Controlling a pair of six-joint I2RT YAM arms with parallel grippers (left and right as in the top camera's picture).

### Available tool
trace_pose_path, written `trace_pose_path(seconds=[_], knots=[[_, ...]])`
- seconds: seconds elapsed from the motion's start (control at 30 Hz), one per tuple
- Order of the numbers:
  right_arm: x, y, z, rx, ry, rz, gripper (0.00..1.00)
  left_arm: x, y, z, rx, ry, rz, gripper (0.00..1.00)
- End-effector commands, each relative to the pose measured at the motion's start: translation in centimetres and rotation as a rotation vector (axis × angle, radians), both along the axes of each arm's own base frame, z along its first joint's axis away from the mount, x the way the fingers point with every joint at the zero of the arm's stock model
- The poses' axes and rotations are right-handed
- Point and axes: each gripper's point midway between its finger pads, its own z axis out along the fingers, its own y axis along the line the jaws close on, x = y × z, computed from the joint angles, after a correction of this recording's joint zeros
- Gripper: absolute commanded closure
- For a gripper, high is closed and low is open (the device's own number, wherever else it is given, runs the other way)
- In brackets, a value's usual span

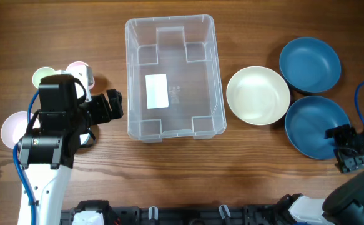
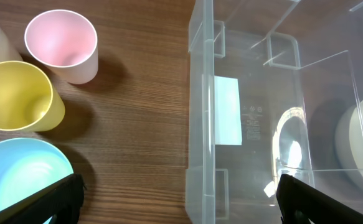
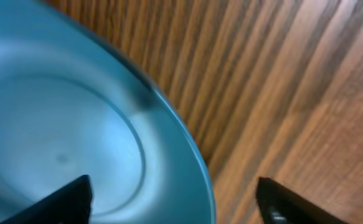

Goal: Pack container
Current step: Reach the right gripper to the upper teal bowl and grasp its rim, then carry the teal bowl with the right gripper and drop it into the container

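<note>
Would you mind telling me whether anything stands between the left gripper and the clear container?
Nothing visible does. Only bare tabletop lies between the open left gripper and the container, facing its left wall. The pink cup and yellow cup stand off to one side of that path.

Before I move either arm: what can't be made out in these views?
- Overhead: the left arm largely hides the yellow cup and light-blue bowl.
- Right wrist: the blue bowl is blurred and cut off by the left and bottom edges.
- Print beside the label on the container floor: too small in every view.
</note>
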Motion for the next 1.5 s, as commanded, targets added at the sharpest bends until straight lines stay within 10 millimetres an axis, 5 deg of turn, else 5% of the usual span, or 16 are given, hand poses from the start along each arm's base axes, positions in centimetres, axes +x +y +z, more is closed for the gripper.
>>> trace_pose_path(seconds=[0.0, 0.23, 0.57, 1.07, 1.2, 1.47], knots=[[0.2, 0.0, -0.6, 0.011, -0.006, -0.005, 0.36, 0.2, -0.4, 0.7, -0.021, -0.015, -0.007, 0.00], [0.3, -0.4, -0.6, -0.006, -0.008, -0.004, 0.66, 0.2, -0.4, 0.7, -0.021, -0.015, -0.007, 0.00], [-1.3, 0.6, -3.0, -0.011, 0.025, -0.023, 0.67, 0.3, -0.4, 0.8, -0.021, -0.023, -0.007, 0.00], [-1.4, 0.3, -3.2, -0.028, 0.026, -0.034, 0.96, 0.3, -0.4, 0.8, -0.021, -0.023, -0.007, 0.00], [-1.4, 0.4, -3.2, -0.026, 0.028, -0.034, 0.96, 0.3, -0.4, 0.8, -0.021, -0.023, -0.007, 0.00], [-0.2, 0.2, 0.5, -0.015, -0.024, -0.026, 0.96, 0.4, -0.4, 0.9, -0.021, -0.027, -0.007, 0.00]])
